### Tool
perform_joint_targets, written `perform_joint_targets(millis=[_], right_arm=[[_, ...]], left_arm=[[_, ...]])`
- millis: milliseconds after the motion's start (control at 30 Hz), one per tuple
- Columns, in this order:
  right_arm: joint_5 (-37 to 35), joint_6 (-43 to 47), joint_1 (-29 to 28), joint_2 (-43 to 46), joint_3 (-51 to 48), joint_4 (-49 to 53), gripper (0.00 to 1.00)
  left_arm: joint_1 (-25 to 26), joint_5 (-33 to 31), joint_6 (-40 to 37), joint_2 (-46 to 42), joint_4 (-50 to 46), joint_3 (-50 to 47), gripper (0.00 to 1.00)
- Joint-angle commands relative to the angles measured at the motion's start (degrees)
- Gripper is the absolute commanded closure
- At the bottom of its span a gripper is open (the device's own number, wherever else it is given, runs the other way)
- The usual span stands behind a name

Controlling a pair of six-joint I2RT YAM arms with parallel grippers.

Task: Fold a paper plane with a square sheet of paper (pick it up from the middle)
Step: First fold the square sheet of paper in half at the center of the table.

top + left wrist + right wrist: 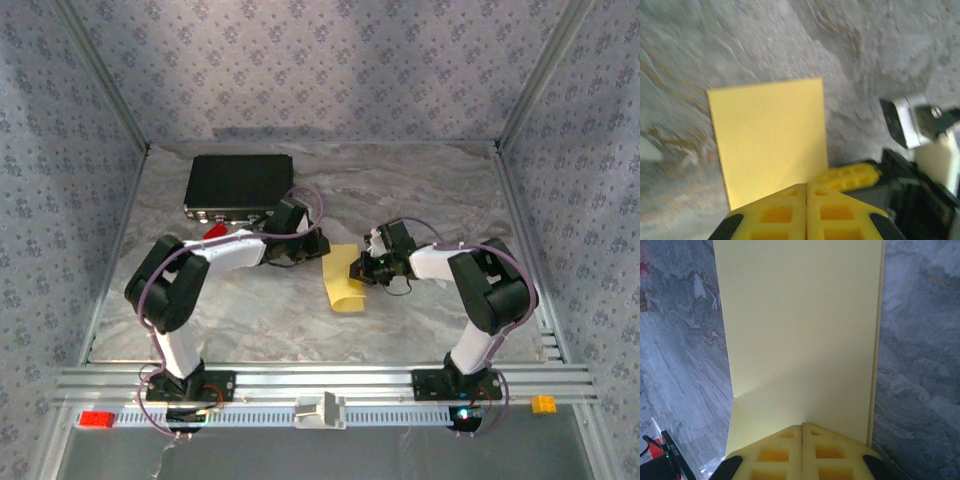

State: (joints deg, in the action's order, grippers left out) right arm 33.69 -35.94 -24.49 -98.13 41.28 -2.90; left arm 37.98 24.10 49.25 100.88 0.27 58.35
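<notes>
**Right gripper (802, 427) clamped on the square sheet of paper (345, 282)**

Its jaws are closed on the sheet's right side. The left gripper (806, 186) is closed too, with its tips at the sheet's far left corner. Whether it pinches paper cannot be told. A black case (238, 183) lies at the desk's (250, 320) far left, clear of both. A small red brick (97, 418) sits on the front rail (400, 382). The sheet lies mid-desk, folded double between the claws, its long axis running from far edge to near edge.
</notes>
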Motion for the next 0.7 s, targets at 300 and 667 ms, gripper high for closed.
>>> perform_joint_targets(millis=[300, 667], right_arm=[[-6.1, 0.4, 0.1, -1.8, -2.8, 8.3, 1.00], [-6.2, 0.4, 0.0, -1.8, -3.0, 8.4, 1.00]], left_arm=[[2.7, 11.6, 4.3, 2.3, 7.3, -4.0, 0.93], [3.4, 9.3, 2.7, 5.1, 8.0, -8.0, 0.94]])
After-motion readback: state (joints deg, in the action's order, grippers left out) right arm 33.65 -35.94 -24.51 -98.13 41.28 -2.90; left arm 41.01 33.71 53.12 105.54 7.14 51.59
